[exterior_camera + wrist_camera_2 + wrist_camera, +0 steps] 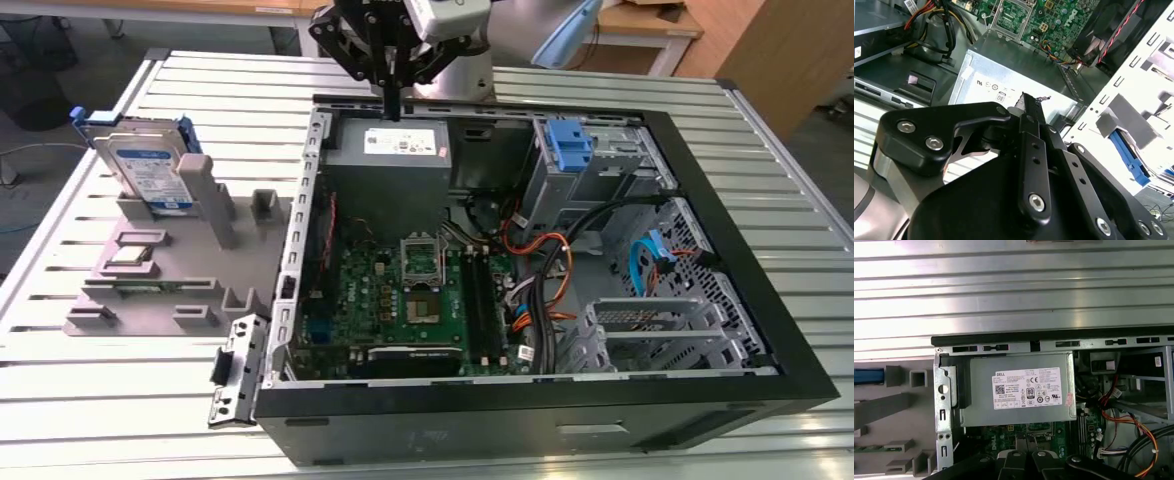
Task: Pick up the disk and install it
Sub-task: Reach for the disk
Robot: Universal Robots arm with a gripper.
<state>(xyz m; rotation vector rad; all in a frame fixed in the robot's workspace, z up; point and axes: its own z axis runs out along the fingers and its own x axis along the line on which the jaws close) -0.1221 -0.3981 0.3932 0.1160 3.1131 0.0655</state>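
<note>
The disk (150, 167), a silver drive with a blue-and-white label and blue side rails, stands on edge in the grey holder (160, 270) at the exterior view's left, outside the open computer case (534, 250). In the first wrist view its blue rail (868, 376) shows at the holder's edge. My gripper (391, 108) hangs over the case's far rim, above the power-supply box (387, 145), well to the right of the disk. Its black fingers (1026, 107) are shut together, with nothing between them.
The case lies open on a slatted metal table (107, 420). Inside are the motherboard (400, 290), bundled cables (547, 260) and a drive bay with a blue latch (567, 145). A small square chip (130, 255) sits on the holder.
</note>
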